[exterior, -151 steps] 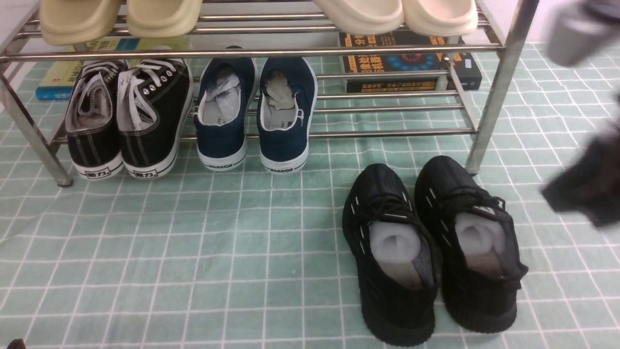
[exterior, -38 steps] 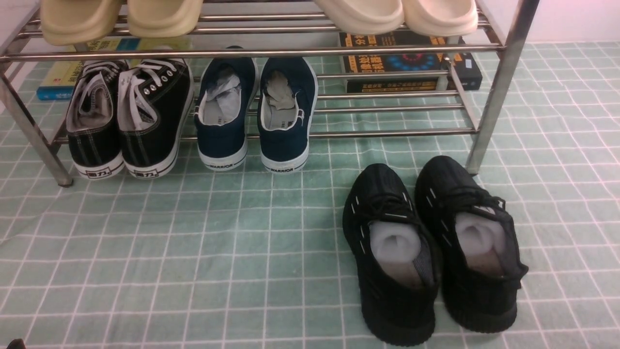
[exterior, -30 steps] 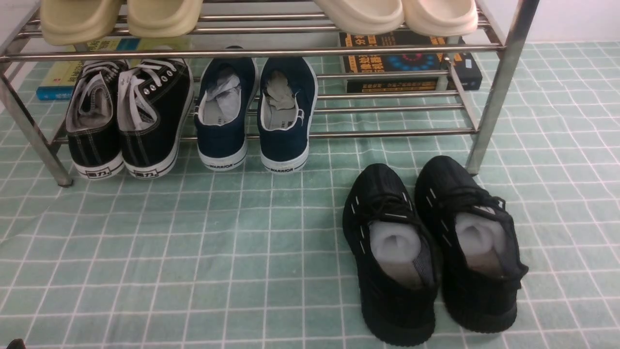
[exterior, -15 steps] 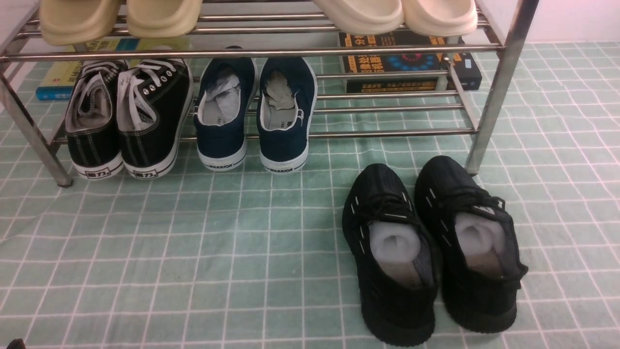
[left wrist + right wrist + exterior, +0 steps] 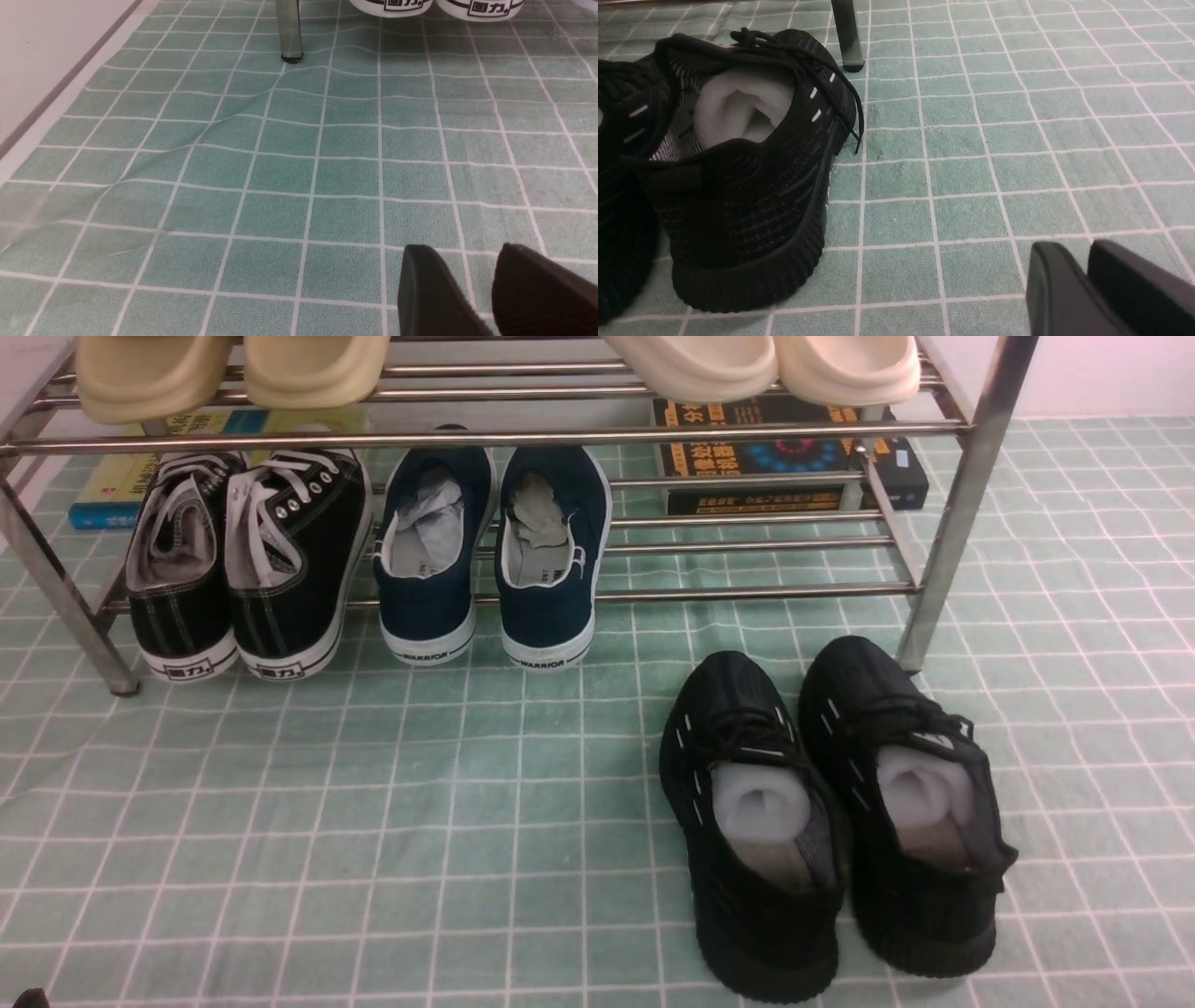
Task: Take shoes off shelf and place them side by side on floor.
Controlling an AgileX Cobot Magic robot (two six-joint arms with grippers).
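The two all-black knit shoes stand side by side on the pale green grid floor (image 5: pixel 373 803), heels toward me, one shoe (image 5: pixel 756 831) on the left and the other shoe (image 5: pixel 901 803) by the rack's right front leg. The steel shelf (image 5: pixel 962 504) has an empty right half on its lower tier. Neither gripper shows in the front view. My right gripper (image 5: pixel 1073 245) hovers low over bare floor, partly open and empty, beside and behind the nearer black shoe (image 5: pixel 752 186). My left gripper (image 5: pixel 462 247) is over bare floor with a narrow gap between its fingers, holding nothing.
Black canvas sneakers (image 5: pixel 247 560) and navy slip-ons (image 5: pixel 495 551) sit on the lower tier, cream slippers (image 5: pixel 766 364) on the upper one. Books (image 5: pixel 794 467) lie behind the rack. A rack leg (image 5: pixel 289 32) stands ahead of the left gripper, near a cloth wrinkle.
Five seconds ago the right arm showed blurred at the right edge of the front view; it has since left that view. The shoes have not moved.
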